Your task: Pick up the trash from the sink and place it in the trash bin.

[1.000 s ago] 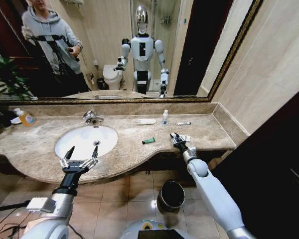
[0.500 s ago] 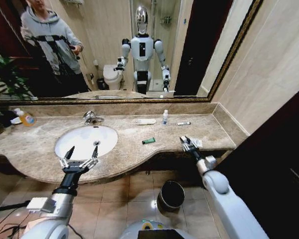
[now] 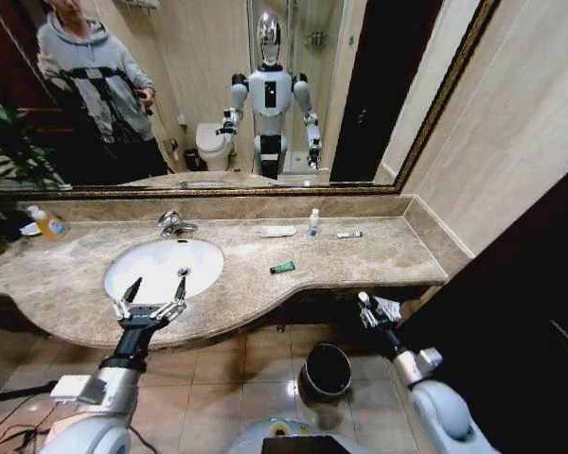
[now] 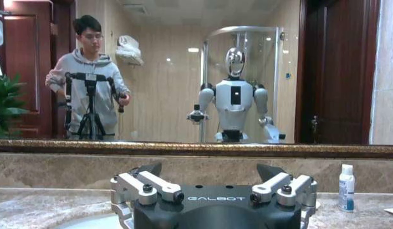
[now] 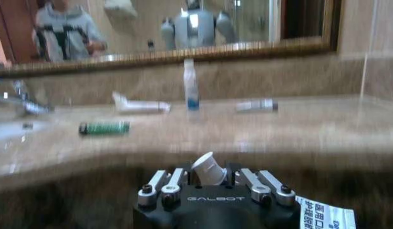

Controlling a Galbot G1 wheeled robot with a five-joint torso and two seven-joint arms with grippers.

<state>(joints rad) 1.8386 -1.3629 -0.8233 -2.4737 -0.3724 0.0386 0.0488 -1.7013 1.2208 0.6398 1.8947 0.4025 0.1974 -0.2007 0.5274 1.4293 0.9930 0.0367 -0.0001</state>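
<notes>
My right gripper (image 3: 370, 310) is shut on a flat white packet (image 3: 386, 306) and hangs in front of the counter edge, above the floor, right of the black trash bin (image 3: 327, 371). In the right wrist view the packet (image 5: 209, 169) pokes up between the fingers. On the marble counter lie a green stick (image 3: 282, 268), a white-blue tube (image 3: 277, 231), a small white-capped bottle (image 3: 313, 222) and a thin white tube (image 3: 349, 235). My left gripper (image 3: 151, 307) stands open at the counter's front edge, just before the white sink (image 3: 133, 274).
A chrome faucet (image 3: 175, 223) stands behind the basin, and an orange soap bottle (image 3: 47, 224) at the far left. A wall mirror runs along the back, with a person and a tripod reflected in it. A dark door frame rises on the right. The floor around the bin is tiled.
My right gripper has carried the white packet off the counter, moving right and toward me past the counter edge. The left arm has stayed still.
</notes>
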